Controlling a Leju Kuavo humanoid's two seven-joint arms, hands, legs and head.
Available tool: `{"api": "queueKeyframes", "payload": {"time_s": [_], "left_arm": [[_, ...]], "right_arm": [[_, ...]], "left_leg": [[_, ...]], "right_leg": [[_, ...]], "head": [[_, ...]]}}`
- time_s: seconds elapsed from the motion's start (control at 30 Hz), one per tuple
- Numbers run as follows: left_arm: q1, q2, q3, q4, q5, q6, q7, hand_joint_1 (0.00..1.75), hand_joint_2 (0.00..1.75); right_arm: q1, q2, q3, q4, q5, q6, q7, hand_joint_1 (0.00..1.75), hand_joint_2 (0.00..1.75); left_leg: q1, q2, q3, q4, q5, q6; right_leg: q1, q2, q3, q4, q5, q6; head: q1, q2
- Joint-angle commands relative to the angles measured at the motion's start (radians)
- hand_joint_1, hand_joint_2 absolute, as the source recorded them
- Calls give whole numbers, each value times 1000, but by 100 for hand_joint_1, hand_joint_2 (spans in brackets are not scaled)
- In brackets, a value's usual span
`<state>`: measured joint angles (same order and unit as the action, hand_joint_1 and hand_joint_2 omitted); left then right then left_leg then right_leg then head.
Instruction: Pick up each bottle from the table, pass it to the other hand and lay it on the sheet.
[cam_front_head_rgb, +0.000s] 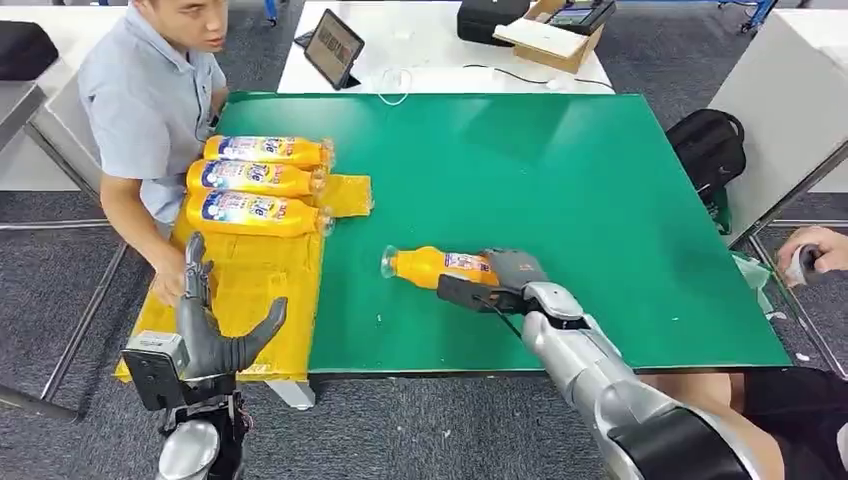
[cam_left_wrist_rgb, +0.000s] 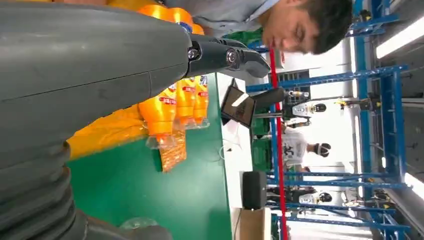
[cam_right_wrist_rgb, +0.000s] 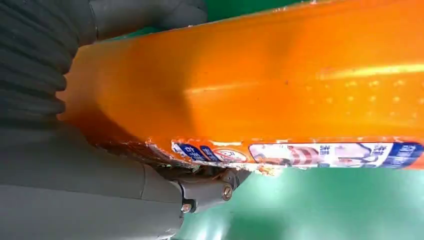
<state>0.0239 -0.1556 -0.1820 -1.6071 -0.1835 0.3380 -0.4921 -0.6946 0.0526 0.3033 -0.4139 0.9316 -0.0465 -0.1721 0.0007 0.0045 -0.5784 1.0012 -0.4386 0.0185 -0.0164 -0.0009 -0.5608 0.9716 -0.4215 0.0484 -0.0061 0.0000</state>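
1. The right hand (cam_front_head_rgb: 492, 280) is reaching over the green table (cam_front_head_rgb: 600, 200) and is closing around the base end of an orange bottle (cam_front_head_rgb: 432, 266). In the right wrist view the thumb and fingers (cam_right_wrist_rgb: 200, 192) are lying against either side of the bottle's body (cam_right_wrist_rgb: 280, 85), so the hand is gripping it.
2. That bottle is lying on its side on the table, clear cap end pointing toward the yellow sheet (cam_front_head_rgb: 250, 290), well apart from it. Whether it is lifted off the surface I cannot tell.
3. The left hand (cam_front_head_rgb: 215, 325) is hovering over the near part of the sheet, palm turned sideways, fingers spread and upright, thumb angled out. It is holding nothing.
4. Three more bottles (cam_front_head_rgb: 255, 180) are lying side by side at the far end of the sheet, caps pointing toward the middle of the table, each just beside the next.
5. The bottles are glossy orange plastic with blue, white and red labels; the held one's label edge is looking torn and ragged. The sheet is crinkly yellow film. The table top is smooth, matte green.
6. A person in a grey shirt (cam_front_head_rgb: 150, 110) is leaning beside the sheet, one hand (cam_front_head_rgb: 168, 282) resting at its edge near the left hand.
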Motion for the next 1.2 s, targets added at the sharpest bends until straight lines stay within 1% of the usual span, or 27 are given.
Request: {"api": "queueKeyframes", "payload": {"time_s": [0.03, 0.07, 0.1, 0.13, 0.2, 0.3, 0.33, 0.4, 0.47, 0.5, 0.53, 0.57, 0.67, 0.77, 0.83, 0.87, 0.97, 1.07, 1.1, 1.13, 1.2], "left_arm": [[-30, 16, 11, 68, 17, -11, -4, 0, 175], [-27, 17, 9, 66, 22, -14, -7, 0, 175], [-21, 15, 4, 61, 39, -27, -16, 0, 175], [-19, 13, 2, 60, 47, -30, -20, 0, 175], [-9, 0, -2, 58, 67, -27, -38, 0, 175], [-2, -19, -13, 80, 123, -40, -33, 0, 175], [1, -22, -21, 83, 157, -67, -30, 0, 175], [24, -10, -54, 74, 308, -228, -28, 0, 175], [51, 6, -103, 51, 288, -275, -62, 0, 175], [61, 17, -142, 51, 275, -311, -61, 0, 175], [64, 19, -162, 57, 262, -317, -61, 0, 175], [62, 27, -199, 75, 218, -318, -63, 0, 175], [57, 25, -225, 102, 200, -321, -67, 0, 175], [43, 49, -259, 110, 182, -359, -73, 0, 175], [33, 54, -270, 107, 173, -390, -77, 0, 175], [26, 54, -272, 109, 180, -408, -72, 0, 175], [-8, 49, -275, 125, 186, -432, -65, 0, 175], [-35, 45, -279, 138, 206, -451, -50, 0, 175], [-37, 43, -278, 140, 213, -453, -46, 0, 175], [-39, 41, -277, 140, 224, -455, -45, 0, 175], [-41, 40, -277, 139, 225, -455, -44, 0, 175]], "right_arm": [[86, 32, -107, 14, -136, -17, -168, 175, 175], [100, 41, -121, -12, -171, -25, -201, 175, 175], [143, 62, -164, -92, -271, -47, -296, 175, 175], [168, 74, -178, -145, -322, -50, -336, 175, 175], [255, 100, -188, -341, -463, -69, -378, 175, 175], [340, 119, -174, -550, -588, -154, -410, 175, 175], [356, 126, -178, -588, -616, -167, -420, 175, 175], [392, 135, -161, -675, -671, -231, -467, 175, 175], [423, 148, -155, -747, -711, -270, -504, 175, 175], [440, 156, -145, -789, -714, -316, -526, 175, 175], [450, 157, -133, -812, -706, -344, -526, 175, 175], [461, 150, -95, -851, -703, -397, -526, 175, 175], [448, 156, -71, -819, -708, -395, -526, 175, 175], [423, 154, -28, -755, -686, -384, -526, 175, 175], [393, 161, 56, -679, -615, -398, -526, 175, 175], [380, 165, 100, -644, -577, -405, -526, 175, 175], [340, 195, 210, -527, -513, -421, -526, 175, 175], [324, 218, 276, -467, -504, -441, -526, 175, 175], [320, 217, 294, -457, -500, -448, -526, 175, 175], [315, 214, 319, -448, -499, -462, -526, 175, 175], [318, 217, 324, -447, -498, -468, -526, 175, 175]], "left_leg": [[1, -2, 2, -2, 1, -2], [1, -2, 3, -2, 1, -1], [2, -3, 3, -2, 2, -2], [2, -1, 3, -2, 1, -2], [2, 1, 3, -2, 1, -2], [2, 0, 1, -1, 0, -2], [2, 0, -1, -1, 0, -2], [1, -3, -6, 0, 1, -1], [1, -4, -8, 0, 1, -2], [1, -3, -9, 0, 1, -1], [1, -3, -8, 0, 0, -2], [1, -3, -10, 0, 0, -2], [0, -4, -12, -1, 1, -1], [1, -2, -12, -1, 0, -2], [0, -1, -13, -1, 1, -2], [1, -2, -12, -1, 1, -3], [2, 1, -12, -1, 0, -3], [2, 0, -12, -1, 1, -3], [2, 0, -10, -1, 0, -3], [2, -2, -12, -1, 1, -3], [3, -2, -11, -1, 1, -3]], "right_leg": [[2, -2, 2, -2, 1, -3], [1, -2, 3, -2, 0, -2], [2, -3, 3, -3, 1, -3], [2, -1, 3, -3, 1, -2], [3, 0, 3, -3, 1, -3], [3, -1, 0, -1, 1, -4], [3, -2, -1, 0, 1, -5], [2, -2, -5, 2, 1, -4], [2, -2, -6, 1, 0, -4], [2, -1, -8, 1, 1, -3], [2, -1, -7, 1, 0, -4], [2, -2, -8, 1, 0, -4], [1, -2, -11, 0, 1, -3], [1, 0, -10, 0, 0, -5], [1, 1, -12, 0, 1, -4], [1, 0, -10, 0, 1, -5], [2, 3, -11, 0, 1, -5], [3, 2, -11, 0, 2, -5], [3, 2, -10, 1, 1, -5], [3, 0, -11, 0, 1, -5], [3, 0, -10, 0, 1, -5]], "head": [[0, 0], [0, 0], [0, 0], [0, 0], [0, 0], [0, 0], [0, 0], [0, 0], [0, 0], [0, 0], [0, 0], [0, 0], [0, 0], [0, 0], [0, 0], [0, 0], [0, 0], [0, 0], [0, 0], [0, 0], [-1, 0]]}}
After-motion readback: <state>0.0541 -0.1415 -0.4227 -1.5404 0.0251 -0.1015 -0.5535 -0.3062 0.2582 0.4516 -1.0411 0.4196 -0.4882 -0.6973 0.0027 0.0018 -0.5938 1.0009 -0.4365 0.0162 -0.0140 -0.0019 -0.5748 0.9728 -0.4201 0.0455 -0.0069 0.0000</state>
